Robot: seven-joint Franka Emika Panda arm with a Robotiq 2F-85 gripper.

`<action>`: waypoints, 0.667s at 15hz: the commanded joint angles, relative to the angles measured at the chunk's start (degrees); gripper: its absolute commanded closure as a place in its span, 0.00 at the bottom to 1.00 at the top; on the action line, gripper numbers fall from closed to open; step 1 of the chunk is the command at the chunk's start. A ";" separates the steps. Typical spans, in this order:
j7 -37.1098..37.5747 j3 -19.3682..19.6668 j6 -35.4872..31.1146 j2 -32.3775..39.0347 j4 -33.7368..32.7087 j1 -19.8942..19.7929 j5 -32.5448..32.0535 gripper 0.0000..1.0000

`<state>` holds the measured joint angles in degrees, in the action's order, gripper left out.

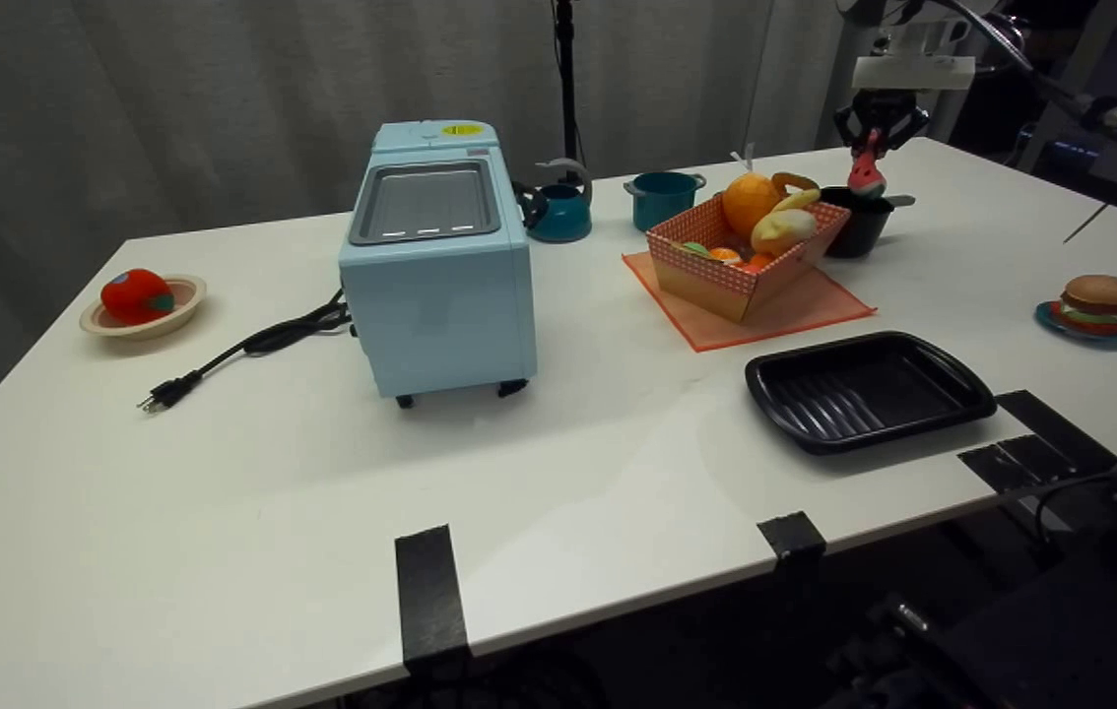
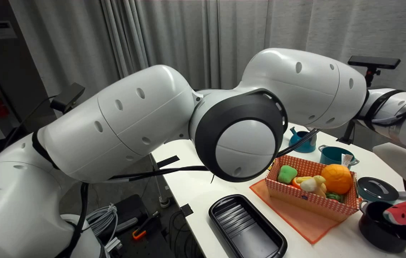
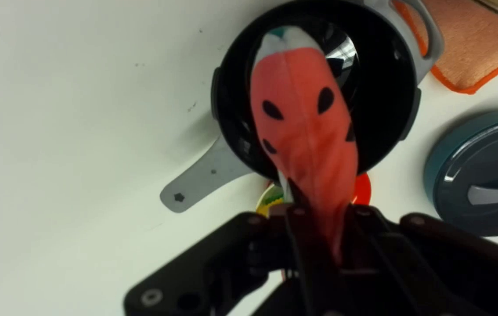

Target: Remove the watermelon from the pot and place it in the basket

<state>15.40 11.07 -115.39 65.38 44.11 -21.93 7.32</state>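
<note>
The watermelon (image 1: 867,177) is a red plush slice with black seeds. My gripper (image 1: 876,136) is shut on its narrow end, which shows between the fingers in the wrist view (image 3: 323,219). The slice hangs down with its rind end at the mouth of the black pot (image 1: 854,231). In an exterior view, the watermelon (image 2: 405,213) is at the pot's (image 2: 385,231) opening; I cannot tell whether it touches the rim. The red-checked basket (image 1: 701,281) stands beside the pot on an orange cloth. It holds an orange and other toy food, also visible in an exterior view (image 2: 307,202).
A lidded teal pot (image 2: 376,190) stands close to the basket and black pot. A teal pot (image 1: 665,200) and kettle (image 1: 560,214) stand behind the basket. A black tray (image 1: 869,389), toy burger (image 1: 1095,305) and blue appliance (image 1: 450,305) are on the table.
</note>
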 commanded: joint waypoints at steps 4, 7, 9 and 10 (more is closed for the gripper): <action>-1.03 -0.90 -1.05 -9.42 6.08 2.61 0.41 0.97; -1.70 -1.97 -3.30 -15.88 12.59 5.18 0.87 0.97; -1.92 -2.88 -5.47 -20.43 17.98 6.97 0.89 0.97; -2.26 -3.44 -6.62 -22.29 20.34 7.67 0.96 0.97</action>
<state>14.97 8.91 -118.14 51.43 53.12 -16.17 7.41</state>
